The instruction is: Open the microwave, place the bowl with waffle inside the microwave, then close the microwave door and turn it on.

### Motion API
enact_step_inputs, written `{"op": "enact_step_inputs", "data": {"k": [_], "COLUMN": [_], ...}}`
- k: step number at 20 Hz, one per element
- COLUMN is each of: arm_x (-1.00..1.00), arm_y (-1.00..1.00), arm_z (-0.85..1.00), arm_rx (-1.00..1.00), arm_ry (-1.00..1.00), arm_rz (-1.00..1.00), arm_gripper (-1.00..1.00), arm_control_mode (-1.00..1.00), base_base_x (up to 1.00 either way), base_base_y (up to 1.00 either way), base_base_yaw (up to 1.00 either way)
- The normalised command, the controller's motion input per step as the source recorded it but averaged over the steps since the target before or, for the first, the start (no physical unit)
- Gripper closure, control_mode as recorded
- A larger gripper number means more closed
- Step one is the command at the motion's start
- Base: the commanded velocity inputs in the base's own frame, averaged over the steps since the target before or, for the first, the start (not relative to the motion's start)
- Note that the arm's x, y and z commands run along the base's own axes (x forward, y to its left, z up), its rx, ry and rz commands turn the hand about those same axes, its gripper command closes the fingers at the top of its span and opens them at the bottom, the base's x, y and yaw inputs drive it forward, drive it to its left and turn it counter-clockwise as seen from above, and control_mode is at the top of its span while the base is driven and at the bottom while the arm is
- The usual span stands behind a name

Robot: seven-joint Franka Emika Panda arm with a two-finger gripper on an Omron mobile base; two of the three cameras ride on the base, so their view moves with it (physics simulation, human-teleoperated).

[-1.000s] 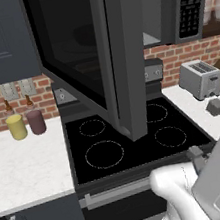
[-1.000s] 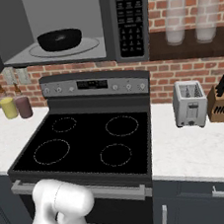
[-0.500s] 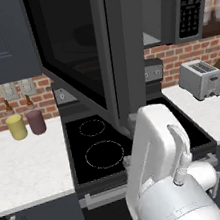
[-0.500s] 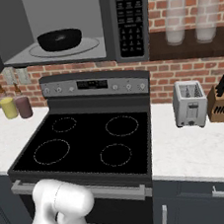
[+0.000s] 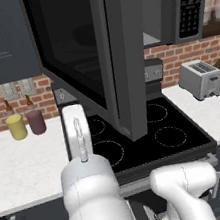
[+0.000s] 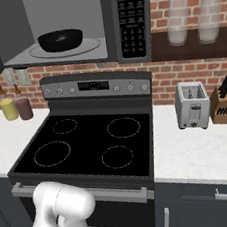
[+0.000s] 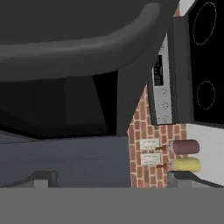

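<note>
The microwave [image 6: 74, 24] hangs over the stove with its keypad panel [image 6: 131, 17] on the right. The microwave door [image 5: 118, 55] stands swung wide open toward me, its black glass [image 5: 72, 52] facing left. Inside, on the round turntable, sits the black bowl [image 6: 60, 40]; I cannot make out the waffle in it. In the hand view the door's dark outer face looms close above, and my gripper [image 7: 113, 179] is open with nothing between its fingertips [image 7: 43, 177].
The black-topped stove [image 6: 89, 143] lies below the microwave. A yellow jar [image 6: 8, 108] and a maroon jar [image 6: 24, 108] stand at the left wall. A silver toaster [image 6: 192, 106] and a knife block [image 6: 225, 104] stand on the right counter.
The arm's white links have swung from the lower right toward the left in the left base view. The door, bowl and gripper opening stay as they were.
</note>
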Motion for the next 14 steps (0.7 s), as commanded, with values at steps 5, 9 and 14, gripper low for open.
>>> {"op": "enact_step_inputs", "data": {"k": [5, 9, 14], "arm_x": [0.94, 0.84, 0.60], "arm_y": [0.36, 0.34, 0.26], "arm_z": [-0.41, -0.12, 0.01], "arm_rx": [0.00, 0.00, 0.00], "arm_ry": [-0.02, -0.08, -0.04], "arm_rz": [0.00, -0.01, -0.02], "arm_gripper": [-1.00, -1.00, -1.00], "arm_control_mode": [-1.00, -1.00, -1.00], "base_base_x": [0.00, 0.00, 0.00], "base_base_y": [0.00, 0.00, 0.00], "base_base_yaw": [0.00, 0.00, 0.00]}}
